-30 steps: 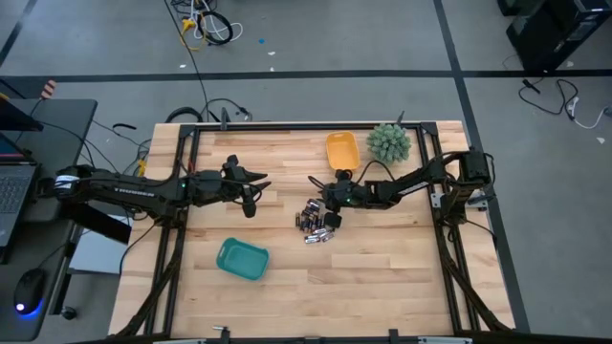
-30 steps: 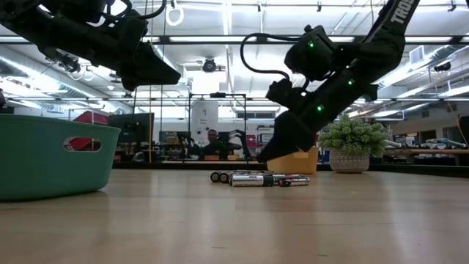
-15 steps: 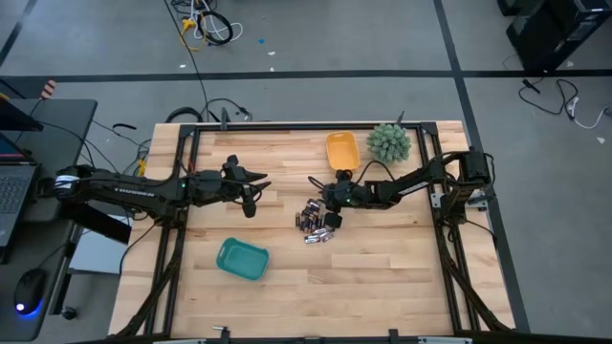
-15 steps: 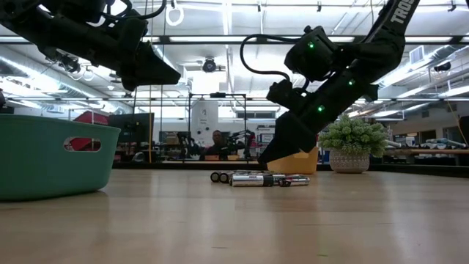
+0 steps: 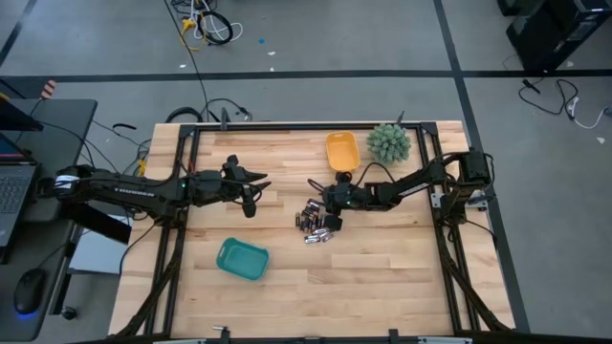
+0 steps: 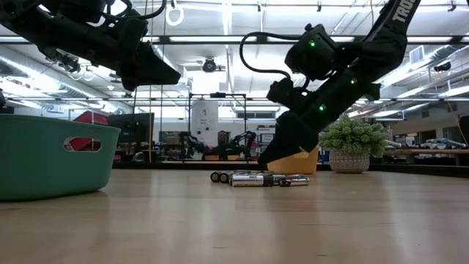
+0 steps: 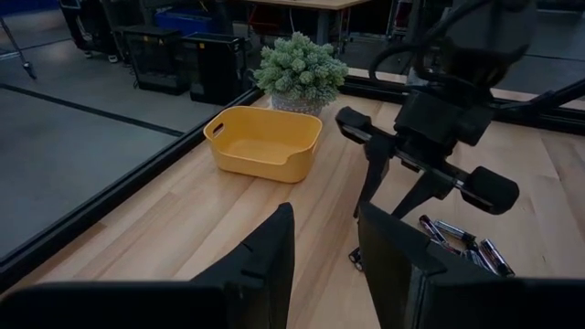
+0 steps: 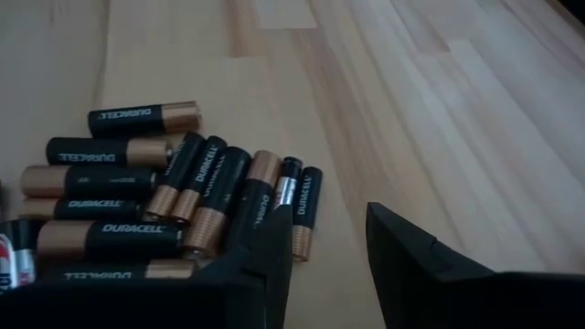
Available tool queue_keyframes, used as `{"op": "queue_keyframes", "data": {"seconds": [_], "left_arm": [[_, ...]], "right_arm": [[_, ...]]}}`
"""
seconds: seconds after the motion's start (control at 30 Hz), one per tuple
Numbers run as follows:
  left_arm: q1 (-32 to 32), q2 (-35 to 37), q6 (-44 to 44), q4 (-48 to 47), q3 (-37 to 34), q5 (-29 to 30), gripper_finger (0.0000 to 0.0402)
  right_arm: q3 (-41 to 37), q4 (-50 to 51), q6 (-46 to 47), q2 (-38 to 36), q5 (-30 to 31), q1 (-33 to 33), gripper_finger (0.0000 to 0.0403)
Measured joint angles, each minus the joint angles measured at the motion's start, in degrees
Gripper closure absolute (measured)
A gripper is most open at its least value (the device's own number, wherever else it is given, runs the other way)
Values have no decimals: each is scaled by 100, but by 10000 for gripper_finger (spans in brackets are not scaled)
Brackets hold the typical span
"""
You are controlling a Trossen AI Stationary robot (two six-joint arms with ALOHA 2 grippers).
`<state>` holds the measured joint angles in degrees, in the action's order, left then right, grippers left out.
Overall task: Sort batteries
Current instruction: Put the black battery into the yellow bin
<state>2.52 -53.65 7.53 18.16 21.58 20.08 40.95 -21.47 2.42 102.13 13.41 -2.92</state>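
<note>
The batteries (image 5: 316,225) lie in one loose pile on the table (image 5: 382,277), near its centre. In the right wrist view the batteries (image 8: 164,196) are black-and-copper cells lying side by side and touching.

The right gripper (image 5: 325,196) is low over the table at the pile's 12 o'clock edge. Its fingers (image 8: 411,265) stand a small gap apart with nothing between them; bare wood shows in the gap. In the low view the right gripper (image 6: 282,150) hangs just above the batteries (image 6: 256,178); contact cannot be told.

The left gripper (image 5: 251,196) waits at 10 o'clock from the pile, well apart from it. Its fingers (image 7: 265,260) are slightly parted and empty.

The yellow tray (image 5: 341,150) sits at 12 o'clock from the pile, the plant (image 5: 388,142) beside it. The teal tray (image 5: 241,259) sits at 8 o'clock.
</note>
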Motion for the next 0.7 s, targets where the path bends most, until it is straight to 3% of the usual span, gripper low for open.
{"op": "queue_keyframes", "data": {"seconds": [0.7], "left_arm": [[0, 0, 0, -1, 0, 0, 282]], "right_arm": [[0, 19, 44, 11, 0, -2, 276]]}}
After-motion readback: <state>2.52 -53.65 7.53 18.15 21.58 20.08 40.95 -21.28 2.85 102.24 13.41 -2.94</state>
